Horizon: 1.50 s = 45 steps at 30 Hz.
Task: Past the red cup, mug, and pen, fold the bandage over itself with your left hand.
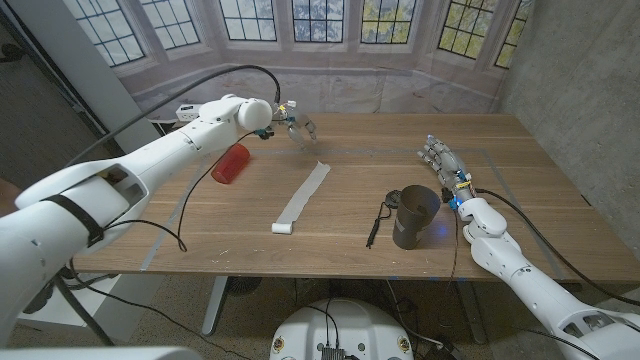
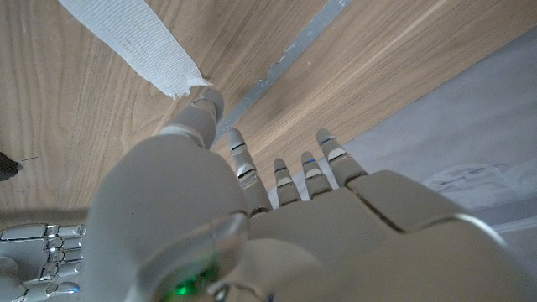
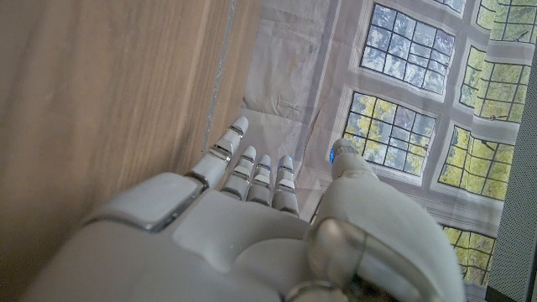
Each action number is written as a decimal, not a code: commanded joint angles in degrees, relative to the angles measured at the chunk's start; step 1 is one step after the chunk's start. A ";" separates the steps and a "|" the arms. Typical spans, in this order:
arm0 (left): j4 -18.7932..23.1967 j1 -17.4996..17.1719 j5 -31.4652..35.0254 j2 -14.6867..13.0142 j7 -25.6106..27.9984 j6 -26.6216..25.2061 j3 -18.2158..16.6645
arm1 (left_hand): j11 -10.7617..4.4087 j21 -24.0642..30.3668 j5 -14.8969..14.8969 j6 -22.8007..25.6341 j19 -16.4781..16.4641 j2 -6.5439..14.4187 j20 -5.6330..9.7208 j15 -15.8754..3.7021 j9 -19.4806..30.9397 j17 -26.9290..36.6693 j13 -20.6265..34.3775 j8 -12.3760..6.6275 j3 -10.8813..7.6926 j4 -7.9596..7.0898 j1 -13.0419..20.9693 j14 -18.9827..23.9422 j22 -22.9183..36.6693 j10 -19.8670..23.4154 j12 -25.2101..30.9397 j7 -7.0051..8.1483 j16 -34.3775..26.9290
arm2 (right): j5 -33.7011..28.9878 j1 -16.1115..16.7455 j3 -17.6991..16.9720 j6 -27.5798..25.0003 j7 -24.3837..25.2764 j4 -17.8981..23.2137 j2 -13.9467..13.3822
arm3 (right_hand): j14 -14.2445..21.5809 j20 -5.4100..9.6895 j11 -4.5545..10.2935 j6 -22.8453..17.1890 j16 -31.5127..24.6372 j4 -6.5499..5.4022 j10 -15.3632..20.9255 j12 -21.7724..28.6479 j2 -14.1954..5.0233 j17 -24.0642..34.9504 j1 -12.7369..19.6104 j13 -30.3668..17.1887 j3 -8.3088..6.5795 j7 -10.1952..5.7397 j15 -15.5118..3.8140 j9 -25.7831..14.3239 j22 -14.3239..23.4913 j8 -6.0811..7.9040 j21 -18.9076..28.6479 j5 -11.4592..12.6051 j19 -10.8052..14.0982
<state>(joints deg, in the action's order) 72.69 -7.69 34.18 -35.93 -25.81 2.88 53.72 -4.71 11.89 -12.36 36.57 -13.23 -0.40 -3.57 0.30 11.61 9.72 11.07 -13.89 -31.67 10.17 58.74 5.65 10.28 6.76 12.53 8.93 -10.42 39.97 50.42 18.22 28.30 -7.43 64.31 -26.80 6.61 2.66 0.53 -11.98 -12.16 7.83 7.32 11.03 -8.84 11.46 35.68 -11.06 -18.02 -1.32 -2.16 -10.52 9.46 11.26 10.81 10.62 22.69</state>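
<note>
Reading the head view from left to right, we are seeing the left arm stretching in from the bottom left corner and up across the wooden table, with the left hand hanging over the far part of the tabletop, at about eleven o'clock from the table's middle. Its fingers are spreading apart and holding nothing; in the left wrist view the left hand is reaching out with a fingertip just beside the frayed end of the bandage, though we cannot tell whether it is touching the cloth. The red cup is lying on its side under the left forearm, at about nine o'clock from the bandage. The bandage itself is lying unrolled as a long white strip near the table's middle, running from its near end at about seven o'clock up to its far end at one o'clock, right below the left hand. Next, to the right, the pen is lying just beside the dark mug, at the mug's nine o'clock. The right hand is standing at about one o'clock from the mug, near it but apart, fingers extended and gripping nothing; the right wrist view shows the same right hand with its fingers straight and empty above the wood.
</note>
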 commanded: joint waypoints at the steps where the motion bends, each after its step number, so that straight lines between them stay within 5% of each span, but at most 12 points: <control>1: 5.08 -4.71 1.84 -0.46 3.38 -3.38 -0.01 | 0.07 0.39 -0.43 1.12 -0.74 -0.21 -0.10 0.04 0.16 0.18 0.15 -0.61 0.44 -0.06 0.86 0.97 0.11 1.08 0.35 -0.16 -0.57 | 0.46 0.33 -0.18 0.44 -0.67 -0.61 -0.10 | 0.58 2.93 -0.27 -0.38 -0.24 0.24 0.09 0.23 -0.16 0.14 0.62 -0.13 -0.15 0.13 -1.85 -0.32 0.14 0.10 0.18 0.00 0.48; 19: 11.17 -11.91 6.17 -3.87 13.94 -7.46 -2.87 | -0.47 0.79 -0.81 6.01 -2.45 -0.93 0.48 -1.02 0.86 0.22 0.29 -2.61 1.74 -0.39 2.52 4.07 0.18 4.37 1.03 -2.04 -0.99 | 0.87 -0.68 -0.18 1.27 -2.10 -2.78 0.61 | 0.65 2.86 -0.43 -0.57 -0.27 0.31 0.25 0.31 -0.19 0.18 0.68 -0.13 -0.13 0.27 -1.79 -0.32 0.15 0.09 0.22 -0.07 0.72; 45: 11.02 -15.26 7.70 -2.08 21.22 -9.03 -3.47 | -0.62 0.83 -1.12 5.70 -3.25 -1.42 0.91 -1.45 1.27 0.26 0.45 -2.56 2.94 -0.76 3.06 5.94 0.21 5.88 1.05 -2.00 -0.94 | 1.70 0.10 -1.06 1.10 -3.22 -2.89 -0.67 | 0.79 2.82 -0.49 -0.66 -0.33 0.37 0.29 0.33 -0.21 0.23 0.72 -0.14 -0.09 0.32 -1.82 -0.34 0.16 0.02 0.22 -0.14 0.92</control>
<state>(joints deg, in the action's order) 83.49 -21.52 41.36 -38.63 -7.27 -5.15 50.37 -5.24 12.55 -13.14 42.37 -16.08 -1.23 -2.77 -1.02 12.67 9.72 11.34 -16.56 -28.89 9.46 61.67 11.07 10.26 11.80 13.19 6.98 -11.32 41.37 50.16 17.51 29.50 -10.15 61.42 -26.83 6.80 2.47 0.53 -12.28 -12.16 7.82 7.33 11.03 -9.08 11.61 35.91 -11.06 -18.02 -1.02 -2.35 -10.52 9.46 11.26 10.81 10.58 23.30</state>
